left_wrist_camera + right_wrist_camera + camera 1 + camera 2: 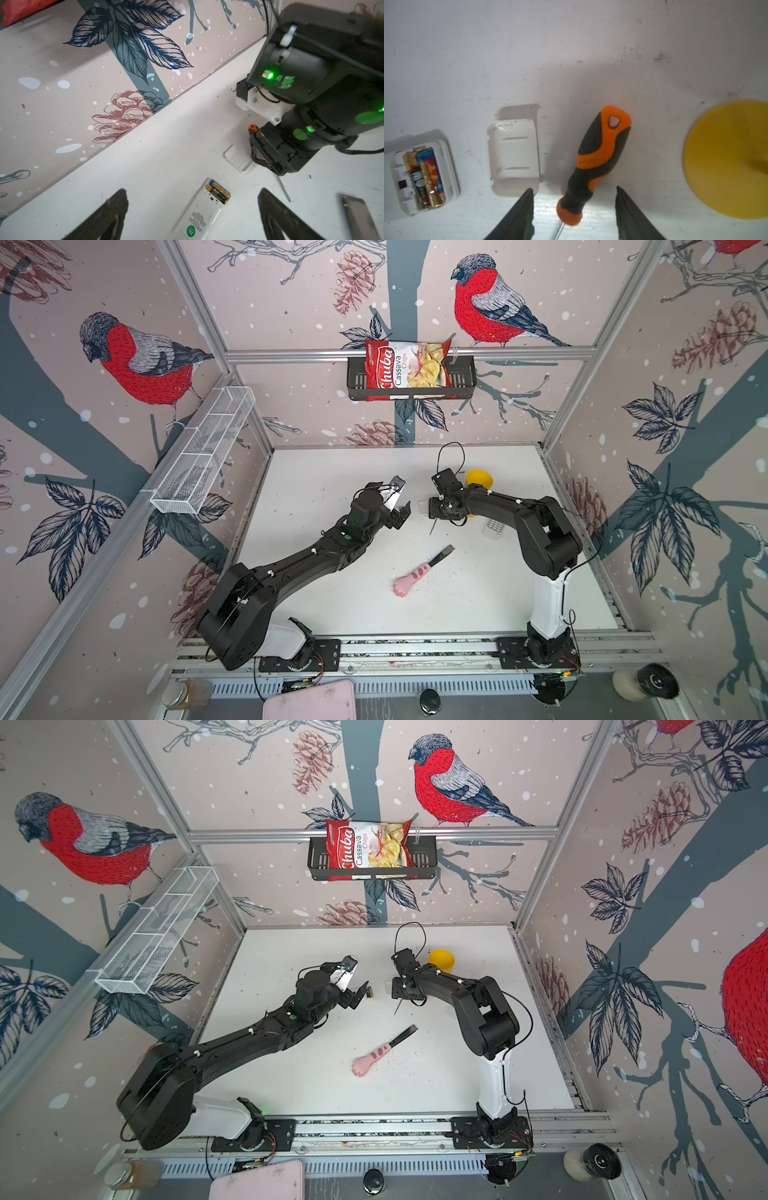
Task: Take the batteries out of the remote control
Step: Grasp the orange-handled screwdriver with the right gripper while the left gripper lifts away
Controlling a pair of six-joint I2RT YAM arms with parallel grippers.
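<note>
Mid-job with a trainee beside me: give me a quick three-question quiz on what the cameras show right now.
1. True or false: the battery cover is fitted on the remote.
2. How many batteries sit in the open compartment?
3. What lies between the fingers of the right claw? A) the screwdriver B) a battery C) nothing

Key
1. False: the cover lies on the table beside the screwdriver.
2. Two.
3. A, with a gap showing on each side of the handle.
</note>
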